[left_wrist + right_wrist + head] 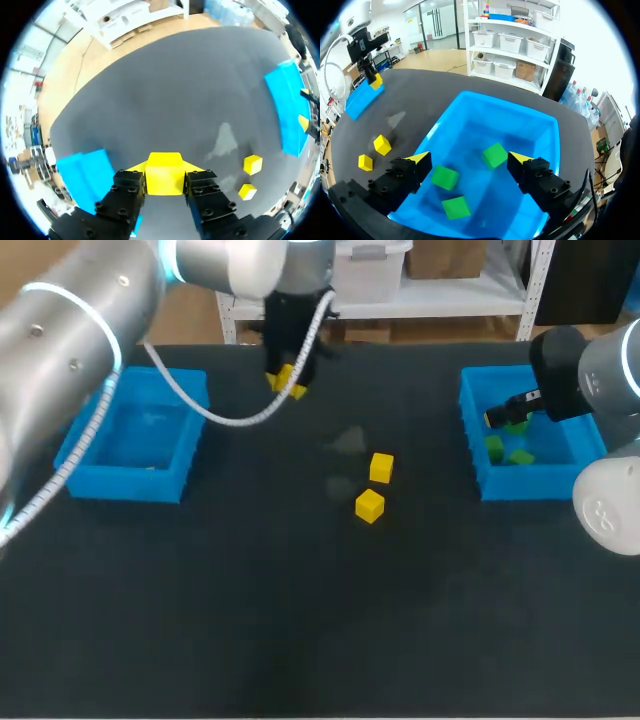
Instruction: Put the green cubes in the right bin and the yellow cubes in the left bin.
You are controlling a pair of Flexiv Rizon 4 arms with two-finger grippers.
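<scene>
Yellow cubes lie in three places. Two small ones sit loose on the dark matte surface [250,590] around its middle: the nearer yellow cube [369,506] and, just beyond it and close but not touching, the second yellow cube [381,467]. Level with that pair, the two open-topped blue plastic bins stand well apart, the left bin [90,440] off to one side and the right bin [472,435] to the other. On the floor of the right bin rest three small green cubes: one [456,207] closest, one [444,177] beside it, and one [494,154] further in. The right gripper [470,160] hangs over that bin with its yellow-tipped fingers spread wide, above the green cubes and apart from them. Farthest off, towards the surface's back edge and nearer the left bin than the right, the left gripper [164,176] is raised clear of the surface and pinches the third yellow cube [163,165] squarely between its two tips.
</scene>
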